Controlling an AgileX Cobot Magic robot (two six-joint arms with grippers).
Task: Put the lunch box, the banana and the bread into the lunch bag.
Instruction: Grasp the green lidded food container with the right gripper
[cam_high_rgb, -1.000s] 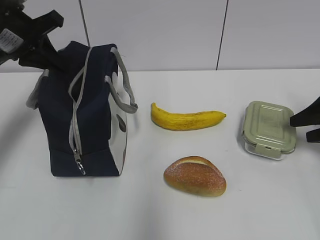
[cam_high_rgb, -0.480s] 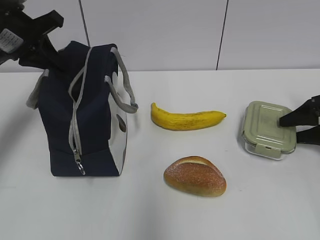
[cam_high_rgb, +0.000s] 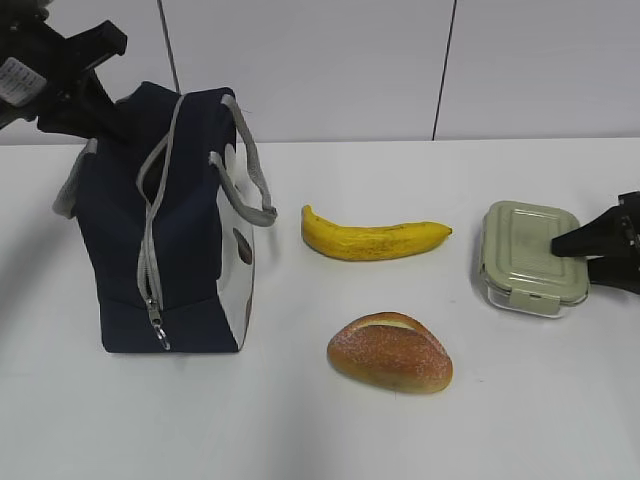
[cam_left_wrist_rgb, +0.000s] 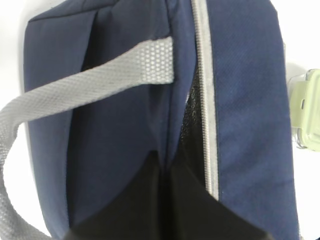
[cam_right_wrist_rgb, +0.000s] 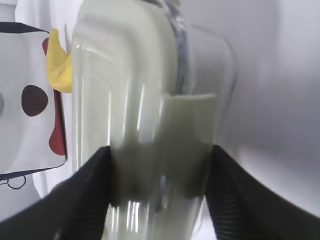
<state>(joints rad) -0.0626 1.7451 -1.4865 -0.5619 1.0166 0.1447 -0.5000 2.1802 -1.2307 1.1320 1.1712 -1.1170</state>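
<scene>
The navy lunch bag (cam_high_rgb: 185, 240) stands at the left, its grey zipper partly open along the top. My left gripper (cam_high_rgb: 108, 122) is shut, pinching the bag's top fabric beside the zipper (cam_left_wrist_rgb: 162, 162). The banana (cam_high_rgb: 370, 240) lies in the middle and the bread (cam_high_rgb: 390, 352) lies in front of it. The lunch box (cam_high_rgb: 525, 255) with its sage-green lid sits at the right. My right gripper (cam_high_rgb: 572, 262) is open, its jaws straddling the box's right end, one over the lid and one along the clear base (cam_right_wrist_rgb: 160, 155).
A white wall with a dark seam rises behind the table (cam_high_rgb: 300, 420). The bag's grey strap handle (cam_high_rgb: 250, 170) hangs toward the banana. The right wrist view shows the bag's white side panel (cam_right_wrist_rgb: 30, 100) and the banana's end (cam_right_wrist_rgb: 59, 70) beyond the box.
My right gripper has moved left from the table's right edge onto the lunch box, and the box has shifted slightly left. The left gripper and bag have not moved.
</scene>
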